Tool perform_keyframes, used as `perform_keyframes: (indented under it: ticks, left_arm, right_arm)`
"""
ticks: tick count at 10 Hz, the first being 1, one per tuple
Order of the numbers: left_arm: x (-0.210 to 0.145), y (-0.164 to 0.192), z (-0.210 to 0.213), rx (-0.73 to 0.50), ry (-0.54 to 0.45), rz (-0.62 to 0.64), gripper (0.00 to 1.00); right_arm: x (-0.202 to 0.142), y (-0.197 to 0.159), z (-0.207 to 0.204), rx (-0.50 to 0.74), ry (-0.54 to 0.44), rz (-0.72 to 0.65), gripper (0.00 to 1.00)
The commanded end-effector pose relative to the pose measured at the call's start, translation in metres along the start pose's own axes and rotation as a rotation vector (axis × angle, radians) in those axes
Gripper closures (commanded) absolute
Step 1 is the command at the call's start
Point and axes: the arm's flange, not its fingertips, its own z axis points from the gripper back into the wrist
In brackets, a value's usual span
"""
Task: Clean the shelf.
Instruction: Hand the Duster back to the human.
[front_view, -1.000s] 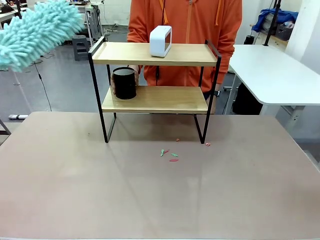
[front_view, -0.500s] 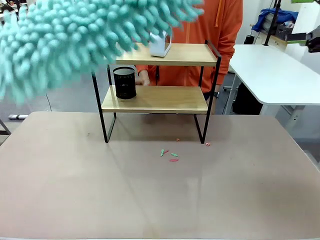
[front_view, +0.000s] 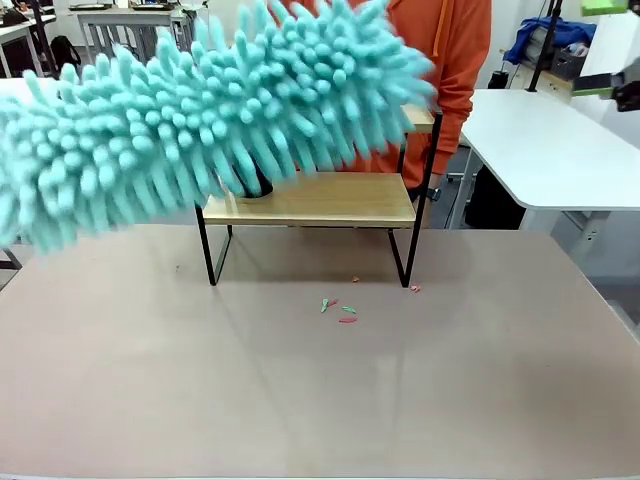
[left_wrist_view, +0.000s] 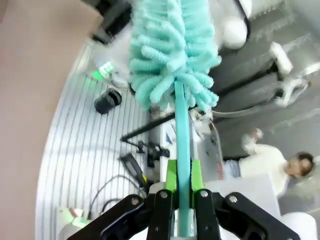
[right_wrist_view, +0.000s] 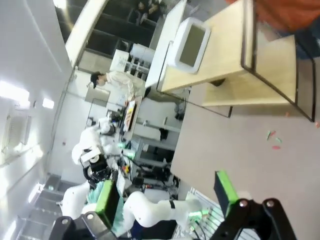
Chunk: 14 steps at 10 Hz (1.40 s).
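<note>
Brown tabletop (front_view: 300, 400), duster (front_view: 220, 120) screening shelf (front_view: 330, 200), left fingers (left_wrist_view: 171, 176) pinching its handle (left_wrist_view: 183, 145), right fingers (right_wrist_view: 226, 192) spread

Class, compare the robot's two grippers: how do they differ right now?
The left gripper is shut on the handle of the teal duster; the right gripper stands open and empty. The left gripper's green pads press the handle; the right gripper's sit far apart. Both are black with green pads.

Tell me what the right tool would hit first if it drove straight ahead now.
Probably nothing close. The open right tool points past the end of the shelf, about along the table edge toward the room behind. Depth is hard to judge.
</note>
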Motion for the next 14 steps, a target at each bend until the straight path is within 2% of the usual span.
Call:
perform_keyframes:
  ticks: [1, 2, 4, 6, 7, 8, 11, 14]
  left_arm:
    - [0.03, 0.013, -0.011, -0.078, 0.182, -0.015, 0.88]
    - [0.043, 0.022, -0.013, -0.071, 0.222, 0.006, 0.88]
    - [0.065, 0.036, -0.023, -0.095, 0.268, 0.034, 0.88]
    - [0.078, 0.051, -0.023, -0.096, 0.261, 0.054, 0.88]
    - [0.083, 0.059, -0.023, -0.113, 0.259, 0.064, 0.88]
    - [0.087, 0.064, -0.025, -0.118, 0.255, 0.061, 0.88]
    - [0.094, 0.07, -0.034, -0.117, 0.244, 0.071, 0.88]
    - [0.098, 0.069, -0.035, -0.159, 0.193, 0.021, 0.88]
  right_arm:
    - [0.023, 0.032, -0.045, -0.007, 0.17, 0.002, 0.0]
    - [0.021, 0.046, -0.073, -0.004, 0.247, 0.014, 0.0]
    - [-0.01, 0.062, -0.121, -0.005, 0.522, 0.022, 0.0]
    - [-0.051, 0.07, -0.144, -0.032, 0.724, 0.028, 0.0]
    - [-0.068, 0.069, -0.147, -0.075, 0.787, 0.067, 0.0]
    - [-0.077, 0.066, -0.149, -0.069, 0.842, 0.068, 0.0]
    - [-0.095, 0.065, -0.151, -0.012, 0.929, 0.062, 0.0]
    - [-0.102, 0.062, -0.156, -0.013, 0.939, 0.072, 0.0]
